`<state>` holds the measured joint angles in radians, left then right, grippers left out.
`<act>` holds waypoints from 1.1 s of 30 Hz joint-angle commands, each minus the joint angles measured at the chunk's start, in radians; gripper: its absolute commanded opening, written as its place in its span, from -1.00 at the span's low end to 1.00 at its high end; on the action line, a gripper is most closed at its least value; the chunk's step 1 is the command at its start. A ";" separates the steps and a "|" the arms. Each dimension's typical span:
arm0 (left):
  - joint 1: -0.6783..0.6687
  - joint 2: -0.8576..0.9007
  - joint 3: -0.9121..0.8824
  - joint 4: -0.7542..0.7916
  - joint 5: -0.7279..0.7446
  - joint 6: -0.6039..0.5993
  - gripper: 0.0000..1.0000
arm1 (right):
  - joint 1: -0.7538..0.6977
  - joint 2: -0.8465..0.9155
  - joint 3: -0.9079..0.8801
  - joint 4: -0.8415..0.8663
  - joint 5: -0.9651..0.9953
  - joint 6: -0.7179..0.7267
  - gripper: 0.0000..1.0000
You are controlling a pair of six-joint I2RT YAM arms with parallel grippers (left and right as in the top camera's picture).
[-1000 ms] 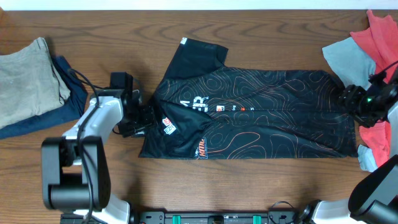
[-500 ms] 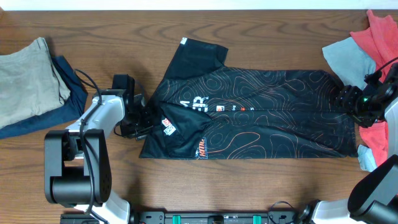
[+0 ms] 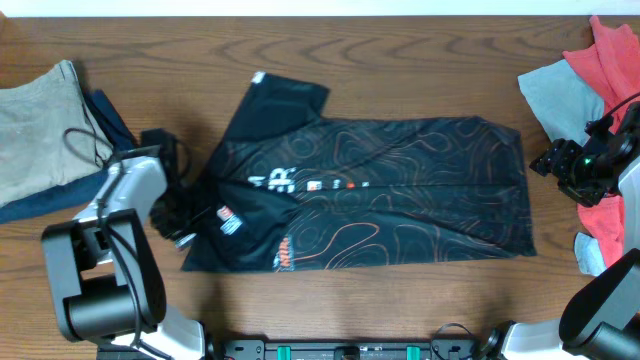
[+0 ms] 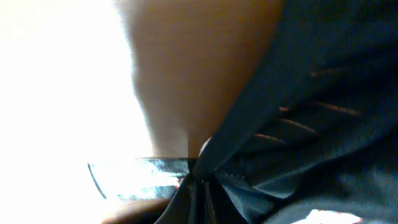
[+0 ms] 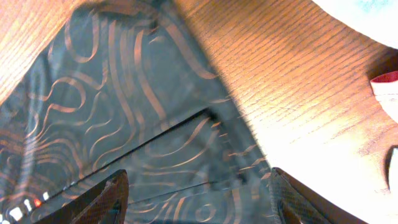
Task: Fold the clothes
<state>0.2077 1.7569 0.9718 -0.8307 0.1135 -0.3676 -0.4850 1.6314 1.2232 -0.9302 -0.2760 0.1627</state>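
Observation:
The clothes in hand are a black jersey (image 3: 400, 190) with thin orange contour lines, lying flat across the middle of the table, collar end to the left. My left gripper (image 3: 183, 205) is shut on the jersey's left edge. In the left wrist view, dark fabric (image 4: 323, 112) bunches into the closed left gripper (image 4: 199, 193). My right gripper (image 3: 545, 163) stands open just off the jersey's right edge, holding nothing. In the right wrist view its fingers (image 5: 106, 199) spread wide, and between them under the right gripper (image 5: 199, 205) lies the jersey's right edge.
A folded beige garment (image 3: 40, 120) lies on a dark blue one (image 3: 110, 150) at the far left. A loose pile with a red piece (image 3: 610, 55) and a grey-blue piece (image 3: 560, 95) sits at the right edge, behind the right arm.
My left gripper closed on the jersey's left edge and pulled it left. The whole jersey slid left, out from under the right gripper, which stayed open and in place.

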 commanded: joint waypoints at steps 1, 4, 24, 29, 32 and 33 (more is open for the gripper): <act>0.037 -0.023 -0.018 -0.049 -0.042 -0.034 -0.84 | 0.023 -0.006 0.007 0.000 0.007 -0.030 0.41; 0.038 -0.031 -0.011 -0.084 -0.043 -0.034 -0.56 | 0.031 -0.006 0.007 0.002 0.008 -0.030 0.41; -0.101 -0.254 0.158 0.206 0.171 0.151 0.96 | 0.074 -0.006 0.006 -0.018 0.010 -0.049 0.56; -0.154 -0.182 0.158 0.409 0.170 0.241 0.96 | 0.076 -0.006 0.006 -0.032 0.010 -0.075 0.58; -0.154 -0.119 0.159 0.518 0.171 0.240 0.96 | 0.079 -0.006 0.006 -0.048 0.010 -0.075 0.58; -0.154 -0.097 0.162 0.546 0.171 0.241 0.96 | 0.080 -0.006 0.006 -0.052 0.010 -0.075 0.58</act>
<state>0.0505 1.6062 1.1229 -0.3237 0.2756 -0.1715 -0.4248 1.6314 1.2232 -0.9745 -0.2687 0.1085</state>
